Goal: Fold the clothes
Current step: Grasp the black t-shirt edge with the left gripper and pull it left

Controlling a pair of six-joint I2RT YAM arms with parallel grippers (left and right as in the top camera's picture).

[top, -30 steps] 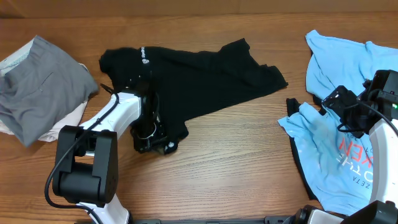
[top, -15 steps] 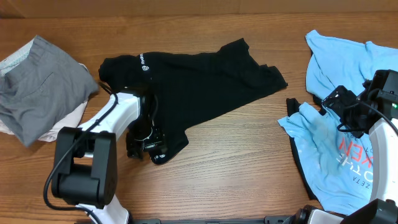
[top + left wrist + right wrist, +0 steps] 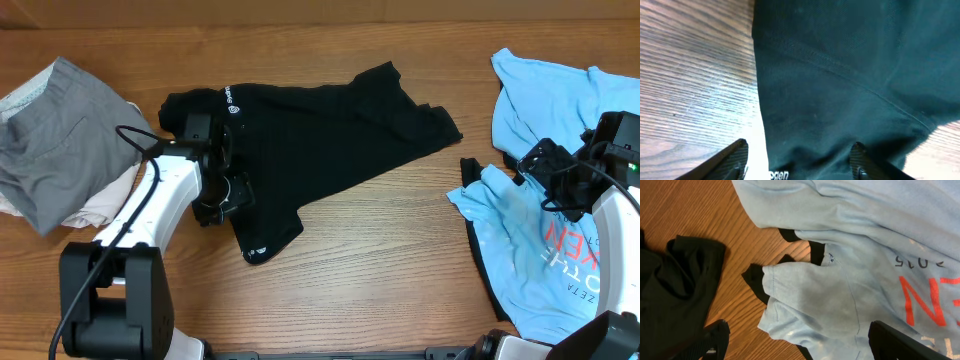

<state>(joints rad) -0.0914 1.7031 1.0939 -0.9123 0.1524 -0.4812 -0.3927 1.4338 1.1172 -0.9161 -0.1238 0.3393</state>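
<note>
Hovering over the black shirt [image 3: 330,130], the left gripper [image 3: 799,146] is spread; the right gripper [image 3: 797,326], also spread, overlooks the blue shirt [image 3: 815,300]. Only the overhead view shows the grey garments [image 3: 60,140].

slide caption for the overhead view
Left arm over a spread black T-shirt; light blue shirts by the right arm, grey clothes far left.

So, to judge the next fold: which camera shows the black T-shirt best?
The overhead view: nearly the whole black T-shirt shows, with outline and white lettering. The left wrist view gives only a close patch of fabric with a seam. The right wrist view shows dark cloth at its left edge, probably one end of it.
</note>
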